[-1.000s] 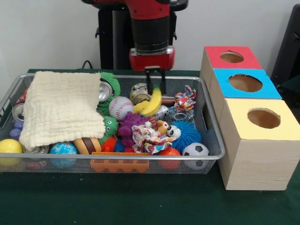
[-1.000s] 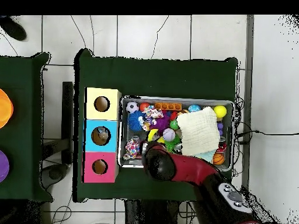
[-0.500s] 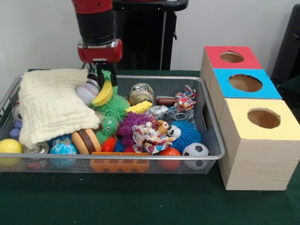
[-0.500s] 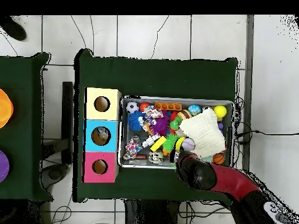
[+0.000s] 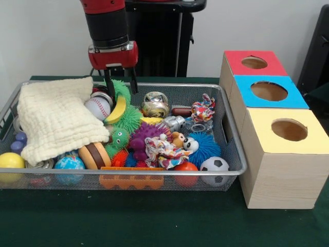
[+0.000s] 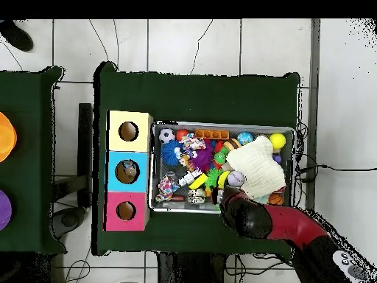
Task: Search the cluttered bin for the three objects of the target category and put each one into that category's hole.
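My gripper [image 5: 122, 93] hangs over the back left of the wire bin [image 5: 234, 149], its jaws open and empty. Just below it a yellow banana [image 5: 117, 109] lies tilted against a green spiky ball [image 5: 131, 117], beside a baseball [image 5: 97, 108]. A cream cloth [image 5: 54, 118] covers the bin's left part and hides what is under it. Beside the bin stand three boxes with holes: red [image 5: 254, 63], blue [image 5: 268, 91] and yellow [image 5: 288, 154]. In the overhead view the arm [image 6: 247, 216] covers the gripper at the bin's lower edge [image 6: 221, 210].
The bin is crowded: purple spiky toy [image 5: 144, 136], blue spiky ball [image 5: 205, 146], soccer ball [image 5: 214, 165], rope toy [image 5: 203, 109], tin can [image 5: 154, 104], orange comb-like block [image 5: 131, 180], globe ball [image 5: 68, 163], yellow ball [image 5: 10, 162].
The arm carried the banana from the bin's middle to the back left, then let it go onto the green spiky ball and opened. The cloth was pushed aside.
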Controlling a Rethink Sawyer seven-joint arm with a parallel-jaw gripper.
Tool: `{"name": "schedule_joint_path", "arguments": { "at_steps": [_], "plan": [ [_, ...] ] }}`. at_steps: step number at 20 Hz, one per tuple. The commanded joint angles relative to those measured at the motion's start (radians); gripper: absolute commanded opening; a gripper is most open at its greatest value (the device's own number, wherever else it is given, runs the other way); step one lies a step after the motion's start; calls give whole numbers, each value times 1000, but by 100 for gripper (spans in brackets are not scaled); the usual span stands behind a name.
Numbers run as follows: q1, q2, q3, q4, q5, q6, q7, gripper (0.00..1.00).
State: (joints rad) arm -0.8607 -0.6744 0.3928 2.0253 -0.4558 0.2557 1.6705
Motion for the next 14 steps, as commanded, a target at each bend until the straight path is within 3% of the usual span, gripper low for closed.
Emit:
{"name": "schedule_joint_path", "arguments": {
  "at_steps": [1, 8, 14],
  "plan": [
    [-8, 3, 75, -18, -82, 126, -112, 100],
    [2, 25, 72, -1, -97, 90, -66, 100],
    [91, 27, 16, 96, -98, -49, 88, 100]
  ]
}}
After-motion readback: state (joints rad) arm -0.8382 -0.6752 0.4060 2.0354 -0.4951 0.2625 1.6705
